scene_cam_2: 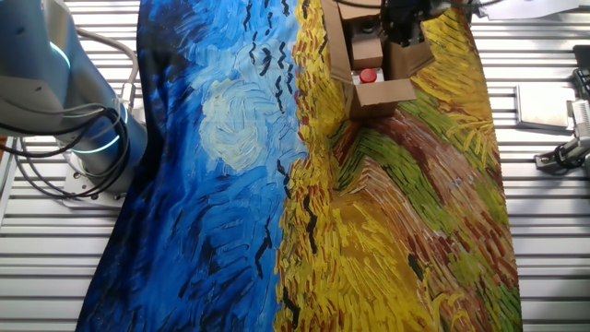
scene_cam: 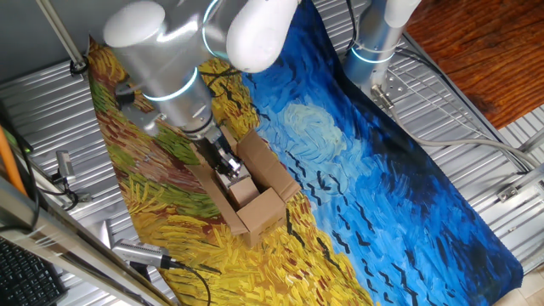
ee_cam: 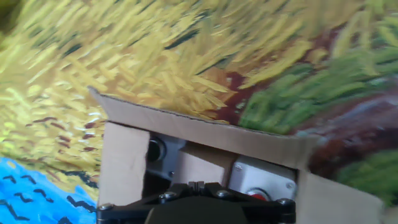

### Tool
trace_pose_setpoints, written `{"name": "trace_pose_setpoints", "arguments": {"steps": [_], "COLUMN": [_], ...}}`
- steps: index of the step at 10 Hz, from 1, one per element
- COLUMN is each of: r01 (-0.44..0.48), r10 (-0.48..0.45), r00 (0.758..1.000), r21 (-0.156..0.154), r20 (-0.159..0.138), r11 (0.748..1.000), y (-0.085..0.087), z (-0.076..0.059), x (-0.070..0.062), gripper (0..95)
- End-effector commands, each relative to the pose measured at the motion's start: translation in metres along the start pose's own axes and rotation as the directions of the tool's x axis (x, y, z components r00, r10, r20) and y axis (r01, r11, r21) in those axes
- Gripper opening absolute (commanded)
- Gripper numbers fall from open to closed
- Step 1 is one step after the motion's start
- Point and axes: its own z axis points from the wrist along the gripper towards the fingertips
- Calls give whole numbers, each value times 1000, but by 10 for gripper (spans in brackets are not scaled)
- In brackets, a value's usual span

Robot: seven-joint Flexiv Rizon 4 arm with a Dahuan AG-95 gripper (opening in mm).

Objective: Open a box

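Observation:
The brown cardboard box (scene_cam: 265, 197) lies on the yellow part of the painted cloth with its flaps spread and its top open. In the other fixed view the box (scene_cam_2: 395, 90) shows a white item with a red cap (scene_cam_2: 369, 77) inside. My gripper (scene_cam: 226, 167) hovers above the box's opening, near its left side. In the hand view the gripper (ee_cam: 198, 184) is at the bottom edge with its fingertips pressed together. Below it lie a box flap (ee_cam: 205, 127) and a white item with a red button (ee_cam: 264, 182). I see nothing between the fingers.
The blue and yellow painted cloth (scene_cam: 365, 170) covers the slatted metal table. A second arm's base (scene_cam: 374, 38) stands at the back; it also shows in the other fixed view (scene_cam_2: 83, 138). Metal tools (scene_cam: 140, 253) and a keyboard (scene_cam: 25, 274) lie at the left edge.

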Motion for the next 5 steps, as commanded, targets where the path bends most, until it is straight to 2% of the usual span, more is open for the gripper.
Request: {"name": "trace_pose_setpoints", "arguments": {"steps": [1,4,5], "r01": [-25,-57,-83], "r10": [25,56,83], "r00": [1000,998,996], "r21": [43,33,11], "r20": [-3,15,25], "r11": [999,998,996], "y": [11,29,33], "z": [14,32,36], "x": [1,-2,-3], "gripper": [0,0,0]}}
